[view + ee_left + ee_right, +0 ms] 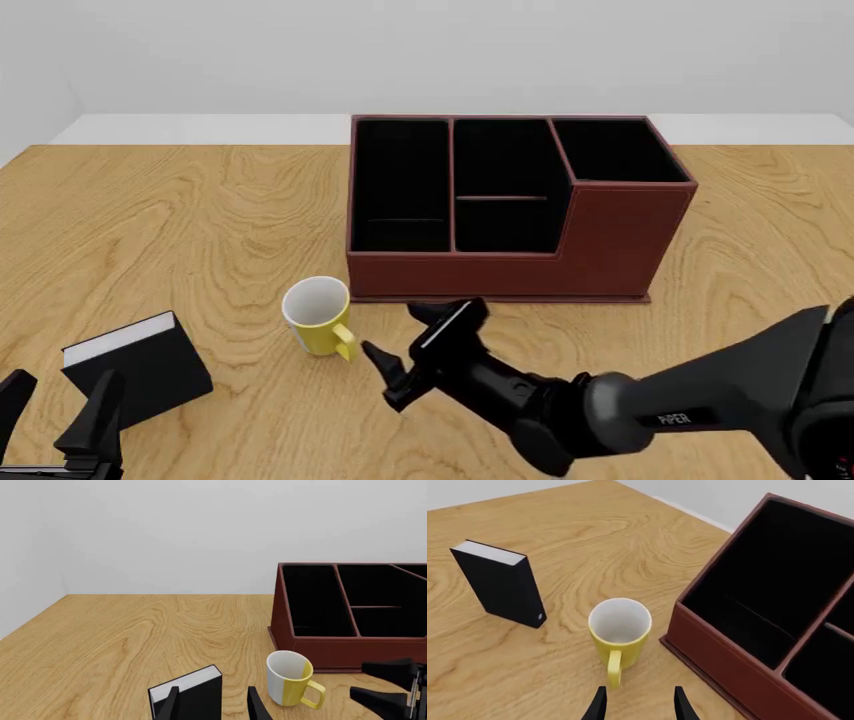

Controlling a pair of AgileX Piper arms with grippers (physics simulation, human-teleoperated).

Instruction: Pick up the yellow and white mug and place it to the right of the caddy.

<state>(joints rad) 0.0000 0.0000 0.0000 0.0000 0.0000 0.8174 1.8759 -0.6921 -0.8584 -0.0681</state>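
On the wooden table point(200, 220), the yellow and white mug point(318, 314) stands upright just in front of the caddy point(514, 205). Your right gripper point(400, 352) is spread wide, holding nothing, right by the mug's handle. Your left gripper point(54, 420) is open and empty too, beside the black book point(140, 368).

The only readable lettering is the word "PIPER", in white on the dark forearm of the right arm point(694, 405) in the front view

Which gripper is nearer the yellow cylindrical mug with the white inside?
Right. The right gripper sits open just beside the yellow and white mug's handle, apart from it. The left gripper is open by the table's near left edge, in front of the black book.
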